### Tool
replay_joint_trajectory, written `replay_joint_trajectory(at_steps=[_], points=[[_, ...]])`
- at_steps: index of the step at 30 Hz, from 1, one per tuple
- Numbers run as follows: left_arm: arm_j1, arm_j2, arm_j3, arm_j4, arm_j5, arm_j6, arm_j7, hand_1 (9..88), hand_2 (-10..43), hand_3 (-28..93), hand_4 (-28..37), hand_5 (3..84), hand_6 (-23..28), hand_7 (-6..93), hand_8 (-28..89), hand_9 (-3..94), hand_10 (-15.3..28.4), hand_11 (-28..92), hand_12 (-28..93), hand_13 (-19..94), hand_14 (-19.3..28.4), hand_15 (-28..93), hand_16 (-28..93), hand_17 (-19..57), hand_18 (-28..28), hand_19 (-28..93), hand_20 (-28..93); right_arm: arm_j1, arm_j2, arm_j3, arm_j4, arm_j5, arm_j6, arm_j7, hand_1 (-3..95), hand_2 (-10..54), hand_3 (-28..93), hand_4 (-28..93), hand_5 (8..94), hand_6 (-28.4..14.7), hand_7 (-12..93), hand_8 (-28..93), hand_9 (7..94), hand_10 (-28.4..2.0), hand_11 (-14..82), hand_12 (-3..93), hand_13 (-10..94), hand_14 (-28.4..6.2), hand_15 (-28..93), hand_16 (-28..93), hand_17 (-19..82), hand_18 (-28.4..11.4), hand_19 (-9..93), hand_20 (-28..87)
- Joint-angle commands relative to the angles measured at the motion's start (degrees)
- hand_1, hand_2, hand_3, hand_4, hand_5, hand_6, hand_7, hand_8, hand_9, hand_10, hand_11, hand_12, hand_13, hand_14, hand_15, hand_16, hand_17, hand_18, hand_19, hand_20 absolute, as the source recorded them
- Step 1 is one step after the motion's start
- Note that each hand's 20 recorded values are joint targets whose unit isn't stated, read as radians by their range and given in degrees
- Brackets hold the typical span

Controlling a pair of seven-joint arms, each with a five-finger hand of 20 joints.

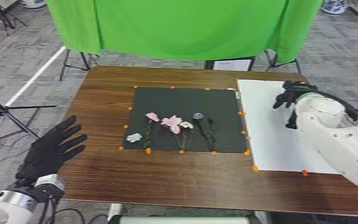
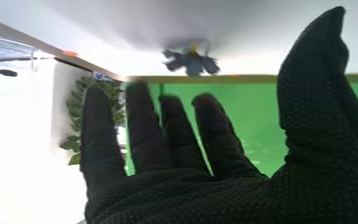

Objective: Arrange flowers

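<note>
Remotely, I had my right hand (image 1: 294, 93) spread over the white sheet (image 1: 278, 145) by the table's (image 1: 158, 182) right edge, near a dark bloom (image 2: 193, 64). Pink and white flowers (image 1: 172, 122) lay on black mat (image 1: 180, 100); green cloth (image 1: 193, 30) hung beyond.

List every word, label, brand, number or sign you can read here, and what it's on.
None can be read.
The dark-framed white panel past the table's far edge may bear print, too small to make out.
I see no lettering on the black mat or the white sheet.
</note>
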Motion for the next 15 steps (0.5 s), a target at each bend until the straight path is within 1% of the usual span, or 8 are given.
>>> replay_joint_trajectory(at_steps=[1, 3, 5, 8, 9, 11, 13, 15], points=[[0.74, -0.32, -0.17, -0.37, -0.08, 0.08, 0.00, 23.5, -1.2, 71, -28.3, 24.2, 3.5, 16.4, -10, 21.1, 10.7, 14, 17, 15, 15.3, 27, 1, -11.8, 18.7, 33, 9, -0.03, 0.42, 0.49, 1.49, -0.08, -3.64, -1.57, 19.9, -1.1, 93, -28, 25.7, -2.5, 28, -15, 35.9, -10.2, 12.2, 19.3, 37, -10.4, 11, 17, 1, -22.6, 43, 16], [0.80, -0.33, -0.25, -0.39, -0.09, 0.02, -0.02, 23.6, -1.2, 70, -28.3, 24.2, 3.6, 16.3, -10, 21.1, 10.6, 14, 17, 15, 15.3, 27, 1, -11.8, 18.7, 33, 9, -0.03, 0.53, 0.19, 1.79, -1.70, -4.43, -2.49, 21.7, 0.2, 93, -28, 29.0, -1.6, 29, -16, 39.8, -10.2, 12.8, 18.4, 39, -8.6, 13, 16, 2, -23.0, 44, 17], [0.73, -0.33, -0.14, -0.35, -0.08, 0.04, 0.07, 23.6, -1.1, 70, -28.3, 24.2, 3.5, 16.4, -10, 21.1, 10.7, 14, 17, 15, 15.3, 27, 1, -11.8, 18.7, 33, 9, -0.36, 0.83, -0.60, 1.83, -2.55, -2.10, -2.90, 23.9, 0.0, 93, -28, 34.6, -0.5, 31, -17, 45.6, -9.5, 15.3, 17.8, 44, -7.4, 17, 16, 5, -22.8, 45, 18], [0.75, -0.39, -0.12, -0.36, -0.09, 0.09, -0.03, 23.6, -1.2, 70, -28.3, 24.2, 3.5, 16.4, -10, 21.1, 10.7, 14, 17, 15, 15.3, 27, 1, -11.8, 18.7, 33, 9, -1.29, 1.40, -1.19, 1.42, -3.94, 1.38, -5.13, 30.7, -2.6, 91, -28, 49.3, 2.7, 38, -21, 61.4, -8.1, 23.6, 18.0, 60, -5.6, 28, 19, 15, -19.6, 55, 24], [0.67, -0.37, -0.10, -0.32, -0.08, 0.00, -0.01, 23.5, -1.2, 71, -28.3, 24.2, 3.5, 16.4, -10, 21.1, 10.7, 14, 17, 15, 15.3, 27, 1, -11.8, 18.7, 33, 9, -1.58, 1.66, -1.80, 1.23, -5.29, 3.50, -5.64, 33.1, -3.3, 89, -28, 51.1, 2.5, 41, -16, 64.2, -7.9, 25.0, 20.1, 63, -4.9, 31, 19, 17, -18.7, 57, 26], [0.58, -0.34, -0.02, -0.27, -0.10, 0.03, 0.01, 23.5, -1.2, 70, -28.3, 24.2, 3.5, 16.4, -10, 21.1, 10.7, 14, 17, 15, 15.3, 27, 1, -11.8, 18.7, 33, 9, -3.06, 2.53, -1.97, -0.02, -6.95, 6.36, -7.61, 40.3, -5.0, 84, -28, 55.4, 2.5, 51, -9, 73.4, -6.3, 21.5, 34.5, 69, -3.0, 38, 27, 21, -17.0, 64, 29], [0.57, -0.43, -0.01, -0.26, -0.11, 0.03, 0.04, 23.5, -1.2, 71, -28.3, 24.2, 3.6, 16.4, -10, 21.0, 10.7, 14, 17, 15, 15.3, 27, 1, -11.8, 18.7, 33, 9, -4.81, 2.93, -0.68, -1.89, -8.41, 7.52, -9.15, 46.3, -6.5, 82, -28, 62.6, 3.7, 55, -4, 83.0, -4.0, 19.8, 47.1, 76, -1.9, 45, 33, 26, -15.7, 70, 33], [0.56, -0.29, 0.09, -0.20, -0.17, 0.05, 0.08, 23.5, -1.2, 70, -28.3, 24.2, 3.6, 16.3, -10, 21.1, 10.7, 14, 17, 15, 15.3, 27, 1, -11.7, 18.7, 33, 9, -6.46, 3.51, 0.44, -4.10, -8.07, 8.68, -10.36, 48.3, -8.6, 82, -28, 67.0, 3.9, 53, -4, 86.4, -2.5, 20.7, 50.3, 80, -1.7, 48, 33, 29, -15.4, 73, 35]])
